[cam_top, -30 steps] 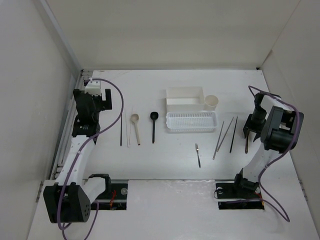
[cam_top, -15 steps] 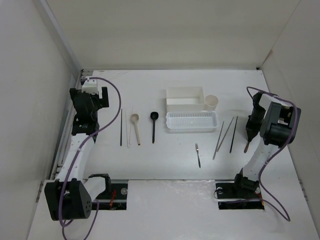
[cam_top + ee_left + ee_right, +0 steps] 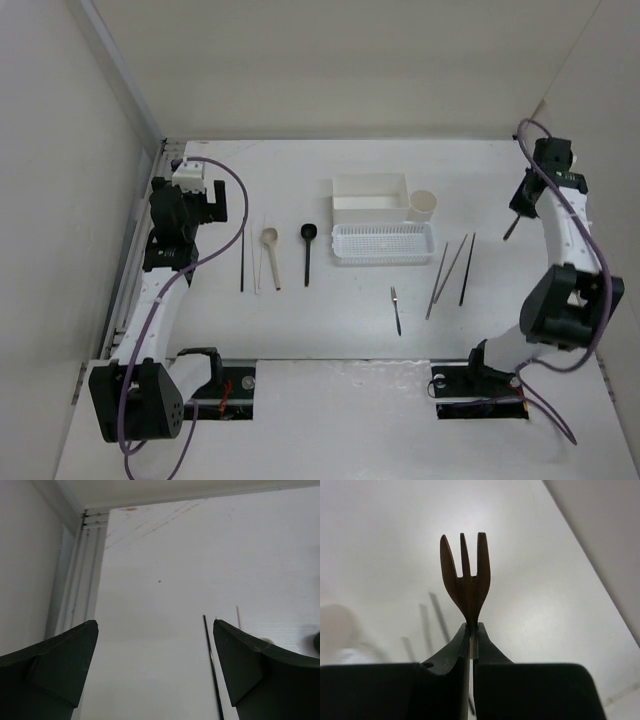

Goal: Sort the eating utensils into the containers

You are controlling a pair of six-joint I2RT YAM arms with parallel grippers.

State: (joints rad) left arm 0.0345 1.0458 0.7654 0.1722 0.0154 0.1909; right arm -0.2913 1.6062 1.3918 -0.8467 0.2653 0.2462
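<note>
My right gripper (image 3: 518, 213) is shut on a dark brown fork (image 3: 511, 229) and holds it in the air at the far right, right of the round beige cup (image 3: 423, 205). In the right wrist view the fork (image 3: 466, 577) sticks out past the closed gripper (image 3: 471, 630). My left gripper (image 3: 212, 205) is open and empty, left of a black stick (image 3: 242, 258); that stick (image 3: 212, 665) runs beside the right finger (image 3: 245, 665). Pale sticks (image 3: 258, 262), a beige spoon (image 3: 270, 255) and a black spoon (image 3: 307, 250) lie side by side. The white box (image 3: 370, 192) and the basket tray (image 3: 382, 243) stand mid-table.
A small dark fork (image 3: 396, 308) lies in front of the tray. Several thin sticks (image 3: 440, 278) and a black one (image 3: 467, 268) lie right of the tray. White walls close in the table on the left, back and right.
My right arm has swung up and back toward the far right wall, lifting the fork off the table. The left gripper has shifted only slightly.
</note>
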